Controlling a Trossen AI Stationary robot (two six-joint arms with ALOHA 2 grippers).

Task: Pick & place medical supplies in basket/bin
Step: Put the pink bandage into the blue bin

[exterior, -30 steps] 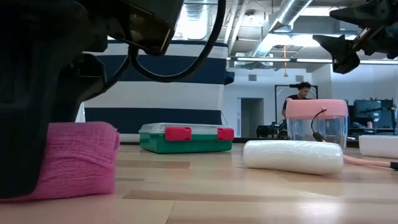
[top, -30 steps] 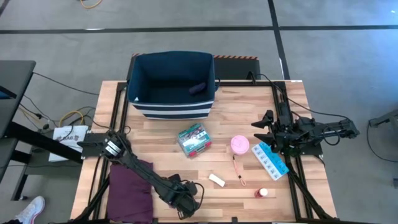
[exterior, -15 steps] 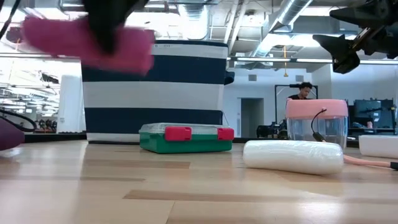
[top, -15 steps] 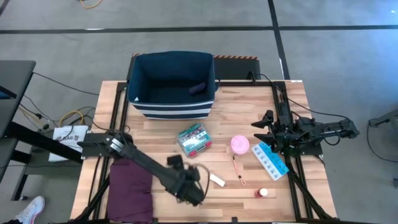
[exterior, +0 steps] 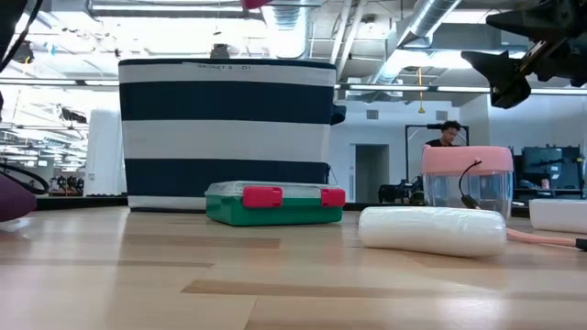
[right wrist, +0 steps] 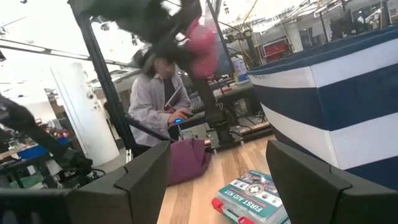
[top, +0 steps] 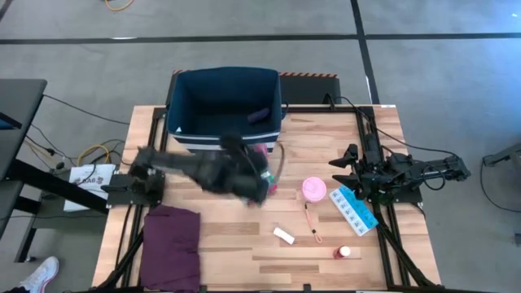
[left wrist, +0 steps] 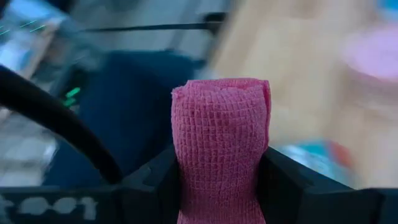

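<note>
Left gripper [left wrist: 221, 186] clamps a magenta roll of woven gauze bandage [left wrist: 221, 146] between its two dark fingers [left wrist: 283, 186], raised off the wooden table [top: 220, 252] just near of the large navy fabric bin with white stripes [top: 183, 134].

Judging by the smeared arm in the high view, the carry is quick; a release made short of the rim could bounce the soft roll off the bin's near wall onto the table, or down onto the green-and-red clear first-aid packet [exterior: 273, 203] below.

Right gripper [top: 348, 171] waits at the right edge of the table, fingers spread and empty, near the pink round tub [top: 314, 190] and the blue-and-white pill strip [top: 354, 210].

From above, blur hides the roll and covers the packet. The low view cuts the roll to a sliver at its top edge. A dark item inside the bin cannot be identified.
</note>
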